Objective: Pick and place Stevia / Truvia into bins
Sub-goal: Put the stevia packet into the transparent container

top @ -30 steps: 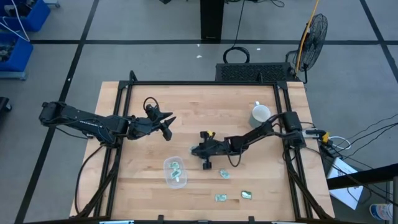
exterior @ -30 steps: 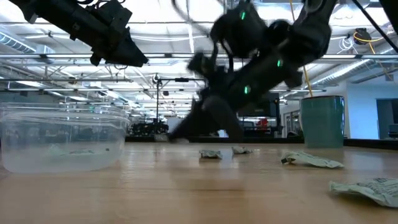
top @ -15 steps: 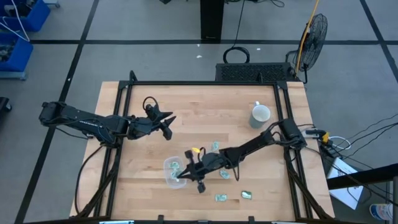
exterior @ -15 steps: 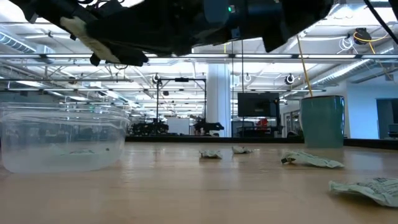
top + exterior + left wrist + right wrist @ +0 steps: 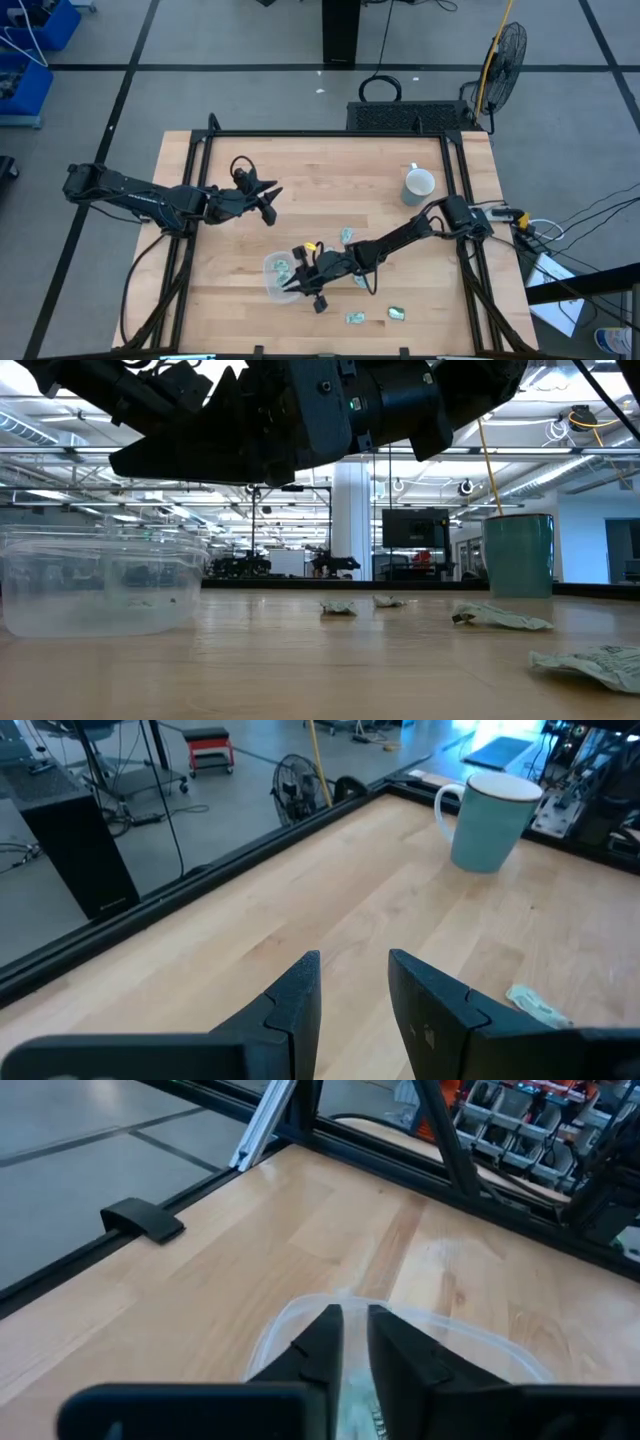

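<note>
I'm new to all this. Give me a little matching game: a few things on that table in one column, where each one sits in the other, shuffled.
Things:
1. mug
2. bin
3. right gripper
4. left gripper

Places:
A. over the bin
B. over bare wood, left of centre
C. by the table's right edge
D. near the front edge, left of the loose packets

Pairs: 1-C, 2-D, 3-A, 4-B

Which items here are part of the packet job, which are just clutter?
Job: packets loose on the table; clear bin, some packets inside; right gripper over the bin.
Clutter: mug; fan on the floor; left gripper parked, open.
</note>
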You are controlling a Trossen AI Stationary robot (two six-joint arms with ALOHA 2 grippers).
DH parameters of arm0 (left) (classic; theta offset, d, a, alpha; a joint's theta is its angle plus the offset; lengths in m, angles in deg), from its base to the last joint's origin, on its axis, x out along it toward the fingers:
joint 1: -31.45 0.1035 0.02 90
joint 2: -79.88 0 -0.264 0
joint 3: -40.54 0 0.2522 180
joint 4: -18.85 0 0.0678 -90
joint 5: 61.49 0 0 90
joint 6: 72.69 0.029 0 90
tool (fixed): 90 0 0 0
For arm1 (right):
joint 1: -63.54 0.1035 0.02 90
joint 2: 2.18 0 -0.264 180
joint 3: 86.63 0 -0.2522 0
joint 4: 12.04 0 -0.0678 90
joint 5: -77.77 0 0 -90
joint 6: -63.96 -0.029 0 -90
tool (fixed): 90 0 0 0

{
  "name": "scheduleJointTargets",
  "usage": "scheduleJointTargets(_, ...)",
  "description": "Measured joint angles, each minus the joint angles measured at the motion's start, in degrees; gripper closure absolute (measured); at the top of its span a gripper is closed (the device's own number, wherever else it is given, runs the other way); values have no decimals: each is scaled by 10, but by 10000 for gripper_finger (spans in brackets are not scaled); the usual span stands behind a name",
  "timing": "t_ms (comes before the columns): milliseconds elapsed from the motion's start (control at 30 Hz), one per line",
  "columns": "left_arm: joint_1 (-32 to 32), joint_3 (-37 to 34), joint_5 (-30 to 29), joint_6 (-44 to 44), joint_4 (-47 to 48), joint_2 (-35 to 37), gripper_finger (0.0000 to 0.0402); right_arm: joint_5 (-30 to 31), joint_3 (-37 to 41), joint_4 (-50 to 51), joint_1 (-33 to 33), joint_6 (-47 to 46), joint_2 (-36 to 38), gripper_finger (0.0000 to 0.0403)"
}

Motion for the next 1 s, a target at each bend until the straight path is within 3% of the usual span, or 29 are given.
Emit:
scheduleJointTargets(100, 0, 0, 3, 0, 3, 0, 277, 26, 0, 7, -1, -1, 6, 330)
scheduleJointTargets(167, 0, 0, 4, 0, 5, 0, 277, 57, 0, 63, -1, 3, 21, 319)
scheduleJointTargets(333, 0, 0, 4, -2, 14, 0, 277, 103, 0, 355, 4, -21, 103, 310)
scheduleJointTargets(467, 0, 0, 4, -2, 15, 0, 277, 102, 0, 566, 12, -108, 175, 315)
scheduleJointTargets(533, 0, 0, 4, -2, 15, 0, 277, 104, 4, 625, 17, -151, 201, 319)
scheduleJointTargets(633, 0, 0, 4, -2, 14, 0, 277, 137, 39, 621, 21, -185, 233, 326)
scheduleJointTargets(800, 0, 0, 4, -2, 14, 0, 277, 263, 156, 477, 15, -194, 259, 331)
scheduleJointTargets(1000, 0, 0, 4, -1, 14, 0, 277, 226, 267, 334, -7, -168, 259, 302)
